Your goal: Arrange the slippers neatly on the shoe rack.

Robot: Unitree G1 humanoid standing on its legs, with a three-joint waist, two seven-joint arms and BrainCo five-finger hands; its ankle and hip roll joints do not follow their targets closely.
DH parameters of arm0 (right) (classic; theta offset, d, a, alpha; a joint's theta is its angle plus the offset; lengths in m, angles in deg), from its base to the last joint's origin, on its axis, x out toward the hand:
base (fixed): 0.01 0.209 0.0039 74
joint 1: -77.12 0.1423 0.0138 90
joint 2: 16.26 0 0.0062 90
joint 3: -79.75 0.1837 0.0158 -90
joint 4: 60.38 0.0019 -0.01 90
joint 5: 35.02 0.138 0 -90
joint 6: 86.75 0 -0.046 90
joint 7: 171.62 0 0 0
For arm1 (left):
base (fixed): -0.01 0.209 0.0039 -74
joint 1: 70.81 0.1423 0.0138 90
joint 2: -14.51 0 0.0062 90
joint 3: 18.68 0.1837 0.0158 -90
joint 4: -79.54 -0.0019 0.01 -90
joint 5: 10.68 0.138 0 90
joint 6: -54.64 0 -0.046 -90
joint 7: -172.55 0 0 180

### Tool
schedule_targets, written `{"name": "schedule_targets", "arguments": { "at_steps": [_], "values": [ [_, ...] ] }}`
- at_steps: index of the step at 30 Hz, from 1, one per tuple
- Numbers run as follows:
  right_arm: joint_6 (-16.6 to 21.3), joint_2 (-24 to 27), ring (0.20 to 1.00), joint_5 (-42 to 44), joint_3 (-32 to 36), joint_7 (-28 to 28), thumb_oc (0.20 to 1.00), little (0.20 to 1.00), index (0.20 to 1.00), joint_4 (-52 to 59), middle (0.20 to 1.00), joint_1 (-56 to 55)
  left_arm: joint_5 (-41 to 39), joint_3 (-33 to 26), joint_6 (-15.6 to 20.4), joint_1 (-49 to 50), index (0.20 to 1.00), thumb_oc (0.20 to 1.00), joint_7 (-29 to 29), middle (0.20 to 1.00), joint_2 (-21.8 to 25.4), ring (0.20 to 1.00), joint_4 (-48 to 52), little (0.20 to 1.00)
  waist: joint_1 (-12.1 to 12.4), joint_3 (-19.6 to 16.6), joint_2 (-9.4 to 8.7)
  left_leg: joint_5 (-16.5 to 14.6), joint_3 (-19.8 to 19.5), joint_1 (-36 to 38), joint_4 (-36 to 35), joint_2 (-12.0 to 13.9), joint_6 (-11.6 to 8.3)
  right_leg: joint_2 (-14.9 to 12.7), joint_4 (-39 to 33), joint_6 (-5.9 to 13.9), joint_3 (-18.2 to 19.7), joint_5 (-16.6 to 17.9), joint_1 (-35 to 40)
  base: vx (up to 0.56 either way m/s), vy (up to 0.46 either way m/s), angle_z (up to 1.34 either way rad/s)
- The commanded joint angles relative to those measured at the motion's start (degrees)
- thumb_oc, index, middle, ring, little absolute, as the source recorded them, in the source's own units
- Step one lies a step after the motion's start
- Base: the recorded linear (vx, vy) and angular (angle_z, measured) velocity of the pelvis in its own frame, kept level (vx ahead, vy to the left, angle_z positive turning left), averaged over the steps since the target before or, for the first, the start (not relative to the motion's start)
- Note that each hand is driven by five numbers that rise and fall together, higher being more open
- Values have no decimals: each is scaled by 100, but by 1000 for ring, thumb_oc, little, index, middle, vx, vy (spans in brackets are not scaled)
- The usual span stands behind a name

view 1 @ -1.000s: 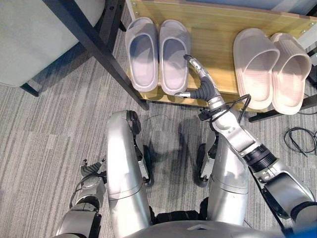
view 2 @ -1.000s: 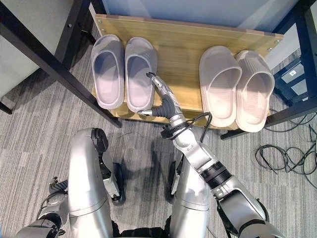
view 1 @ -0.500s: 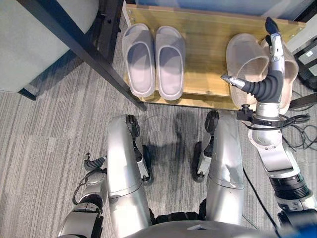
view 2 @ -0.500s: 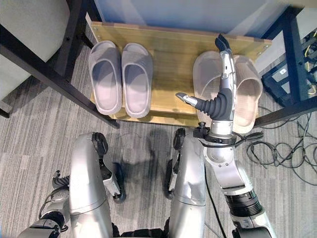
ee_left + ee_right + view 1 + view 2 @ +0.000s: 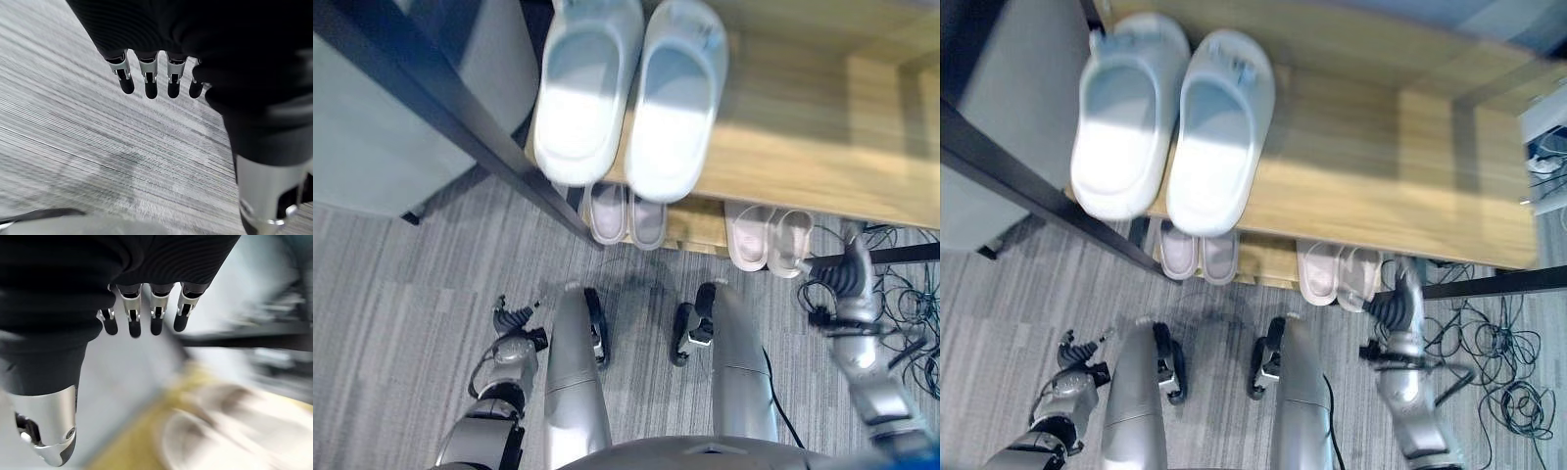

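Observation:
The wooden shoe rack (image 5: pixel 803 127) has two levels. A pale white pair of slippers (image 5: pixel 626 98) lies side by side on its upper board, at the left. On the lower board a grey pair (image 5: pixel 626 211) lies at the left and a beige pair (image 5: pixel 1337 274) at the right, each pair side by side with toes inward. My right hand (image 5: pixel 1400 304) hangs open in front of the rack's right end, just beside the beige pair and holding nothing. My left hand (image 5: pixel 514 318) hangs open low at my left side over the carpet (image 5: pixel 98 137).
A black slanted frame bar (image 5: pixel 440 127) with a grey panel (image 5: pixel 372 127) behind it stands left of the rack. A black rack bar (image 5: pixel 901 255) runs out at the right. Grey carpet covers the floor in front.
The whole picture has shifted: the camera has risen, bringing the upper board and its pale pair into view. My right hand has drawn back from over the beige slippers to the rack's front right.

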Motion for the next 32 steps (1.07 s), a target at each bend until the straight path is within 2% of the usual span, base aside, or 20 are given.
{"name": "schedule_targets", "arguments": {
  "at_steps": [1, 3, 4, 5, 7, 9, 10, 11, 14, 16, 18, 22, 24, 27, 32],
  "values": [
    [54, -202, 1000, 636, -13, 254, 1000, 1000, 1000, 6, 1000, 462, 157, 81, 33, 67, 1000, 1000, 53, 1000, 78, 1000, -412, 1000, 49, 158, -55, 923, -938, -330, -656, 389, -291, -487, -195, 293, 360, 363, 50, -32, -26, -8],
    [3, -270, 1000, 698, -130, 341, 1000, 1000, 1000, -533, 1000, 467, 236, 134, 23, 150, 1000, 1000, 108, 1000, 19, 1000, -436, 1000, 56, 165, -52, 1075, -803, 96, -1096, 417, -328, -474, -660, 334, 286, 485, 476, 35, -41, -6],
    [-49, -376, 1000, 760, -143, 391, 1000, 1000, 1000, -1463, 1000, 426, 316, 175, 25, 402, 1000, 1000, 182, 1000, -76, 1000, -477, 1000, 66, 134, -30, 1416, -575, 1060, -2099, 385, -352, -358, -1609, 454, 112, 823, 1330, 68, -41, -1],
    [-44, -376, 1000, 760, -146, 389, 1000, 1000, 1000, -1469, 1000, 428, 316, 175, 26, 405, 1000, 1000, 182, 1000, -76, 1000, -476, 1000, 67, 151, -32, 1428, -570, 1095, -2126, 385, -352, -356, -1632, 454, 108, 834, 1362, 119, -10, 2],
    [-76, -476, 1000, 763, -167, 358, 1000, 1000, 1000, -2526, 1000, 436, 312, 179, 32, 571, 1000, 1000, 286, 1000, -139, 1000, -532, 1000, 99, 99, -5, 1725, -406, 1860, -2946, 294, -371, -267, -2326, 570, -28, 1124, 2038, 110, 2, -13],
    [-128, -551, 1000, 869, -182, 376, 1000, 1000, 1000, -3367, 1000, 583, 300, 224, 5, 639, 1000, 1000, 425, 1000, -170, 1000, -583, 1000, 112, 102, 20, 1896, -293, 2424, -3513, 210, -364, -179, -2798, 644, -87, 1361, 2533, 111, 4, -9],
    [-158, -641, 1000, 1046, -186, 374, 1000, 1000, 1000, -4358, 1000, 777, 434, 358, 3, 671, 1000, 1000, 516, 1000, -252, 1000, -728, 1000, 136, 33, 51, 2236, -167, 2879, -4167, 134, -354, -133, -3426, 699, -222, 1738, 2980, 191, -16, 4],
    [-203, -708, 1000, 1061, -271, 438, 1000, 1000, 1000, -5446, 1000, 947, 459, 396, -43, 706, 1000, 1000, 664, 1000, -309, 1000, -858, 1000, 176, 7, 65, 2406, -77, 3474, -4743, 32, -386, -36, -4035, 787, -299, 1983, 3583, 187, -15, 10],
    [-428, -792, 1000, 1164, -215, 724, 1000, 1000, 1000, -6994, 1000, 1103, 761, 609, -93, 677, 1000, 1000, 966, 1000, -375, 1000, -1028, 1000, 199, -114, 104, 2674, 117, 4414, -5686, -56, -457, 36, -5044, 983, -459, 2426, 4533, 209, -19, 7],
    [-471, -764, 1000, 1109, -194, 802, 1000, 1000, 1000, -7171, 1000, 1099, 843, 628, -124, 688, 1000, 1000, 1060, 1000, -396, 1000, -1096, 1000, 207, -164, 120, 2738, 155, 4661, -5961, -65, -463, 54, -5299, 1023, -461, 2529, 4741, 150, -8, -6],
    [-634, -718, 1000, 869, -133, 1024, 1000, 1000, 1000, -7686, 1000, 994, 1280, 714, -238, 860, 1000, 1000, 1295, 1000, -475, 1000, -1304, 1000, 236, -337, 150, 2900, 300, 5409, -6686, -165, -487, 82, -5975, 1121, -535, 2774, 5399, 176, -16, -2],
    [-695, -720, 1000, 881, -86, 1218, 1000, 1000, 1000, -7835, 1000, 919, 1590, 838, -276, 990, 1000, 1000, 1505, 1000, -553, 1000, -1376, 1000, 259, -528, 172, 3108, 423, 5935, -7286, -260, -504, 163, -6590, 1203, -586, 3024, 5900, 84, -15, 1],
    [-745, -750, 1000, 976, -154, 1451, 1000, 1000, 1000, -7809, 1000, 926, 1847, 983, -329, 1033, 1000, 1000, 1696, 1000, -581, 1000, -1359, 1000, 314, -710, 204, 3227, 536, 6459, -7877, -378, -527, 282, -7210, 1268, -601, 3204, 6381, 54, -26, -1],
    [-739, -732, 1000, 1056, -239, 1532, 1000, 1000, 1000, -7714, 1000, 1041, 2012, 1126, -339, 970, 1000, 1000, 1740, 1000, -574, 1000, -1329, 1000, 367, -835, 236, 3203, 544, 6559, -7991, -408, -567, 325, -7677, 1313, -654, 3350, 6627, -33, -10, -13],
    [-721, -762, 1000, 1165, -308, 1559, 1000, 1000, 1000, -7672, 1000, 1046, 2252, 1304, -329, 932, 1000, 1000, 1792, 1000, -592, 1000, -1303, 1000, 432, -929, 272, 3139, 468, 6557, -7991, -406, -609, 342, -8018, 1342, -802, 3421, 6835, -39, 5, 7]
  ]
}}
